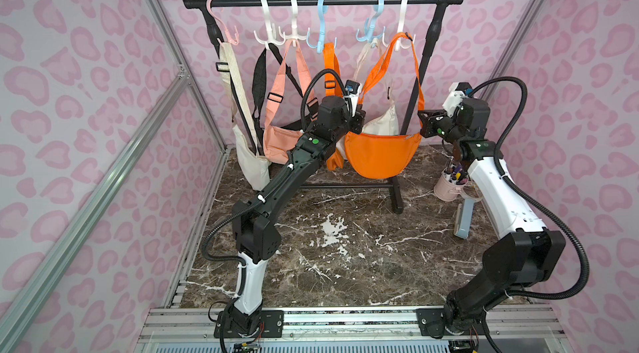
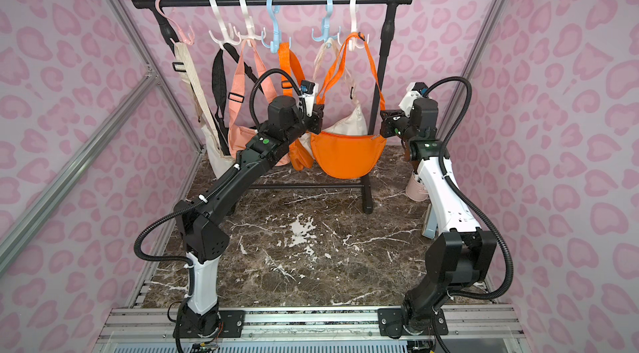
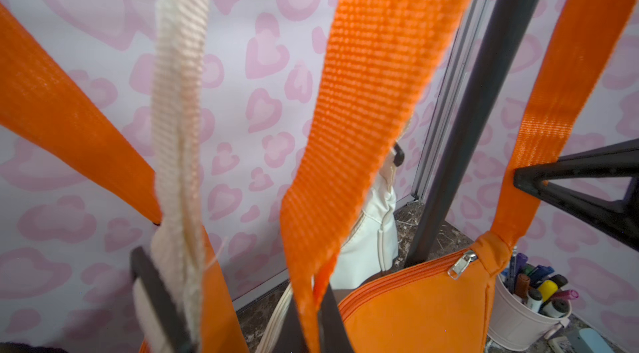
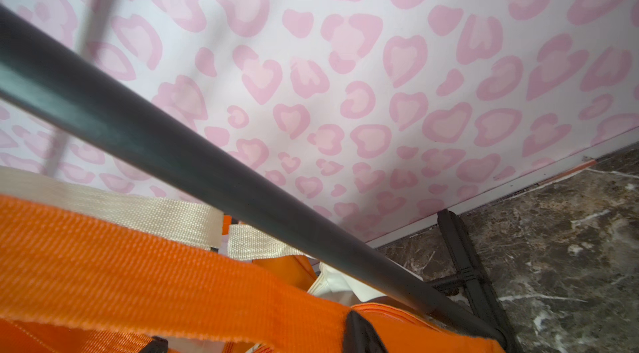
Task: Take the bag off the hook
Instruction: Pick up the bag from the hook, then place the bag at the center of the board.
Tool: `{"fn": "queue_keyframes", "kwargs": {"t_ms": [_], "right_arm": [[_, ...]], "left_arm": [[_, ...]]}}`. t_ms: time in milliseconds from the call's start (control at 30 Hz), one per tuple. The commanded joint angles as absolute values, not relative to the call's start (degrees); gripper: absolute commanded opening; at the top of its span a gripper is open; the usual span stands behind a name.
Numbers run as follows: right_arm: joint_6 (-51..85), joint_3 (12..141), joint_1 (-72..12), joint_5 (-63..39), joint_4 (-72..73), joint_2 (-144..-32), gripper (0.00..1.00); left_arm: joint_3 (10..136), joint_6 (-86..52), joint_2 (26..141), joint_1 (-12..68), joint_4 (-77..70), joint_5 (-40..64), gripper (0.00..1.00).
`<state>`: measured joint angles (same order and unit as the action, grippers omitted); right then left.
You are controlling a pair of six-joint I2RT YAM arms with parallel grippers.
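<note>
Left wrist view: the left gripper (image 3: pixel 307 323) is clamped tight on the strap (image 3: pixel 363 109) of the orange bag (image 3: pixel 415 306), just above the pouch. In both top views the bag hangs from the white hook (image 1: pixel 403 19) at the right end of the rail (image 1: pixel 325 0), on the far side. The right gripper (image 1: pixel 422 116), also closed, pinches the strap's right run near the bag's corner.

Zipped orange crescent bag (image 1: pixel 380 155), upright, its strap (image 1: pixel 378 67) over the rightmost white hook (image 1: pixel 403 22).
</note>
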<state>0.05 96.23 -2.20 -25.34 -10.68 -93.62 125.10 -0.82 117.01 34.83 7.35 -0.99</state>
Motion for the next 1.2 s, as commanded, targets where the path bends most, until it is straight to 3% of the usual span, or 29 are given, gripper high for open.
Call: {"fn": "queue_keyframes", "kwargs": {"t_ms": [0,500,1167], "right_arm": [[0.8,96.6,-2.2,-26.1,-10.4,-92.8,0.00],[0.9,96.2,-3.1,-26.9,-13.1,-87.4,0.00],[8.8,75.5,-8.9,-12.9,-16.2,-66.1,0.00]], "left_arm": [[126.0,-2.6,115.4,34.8,7.4,1.3,0.03],[123.3,-8.5,109.0,34.8,10.8,6.3,0.03],[98.1,-18.9,92.6,36.4,4.5,18.8,0.03]]}}
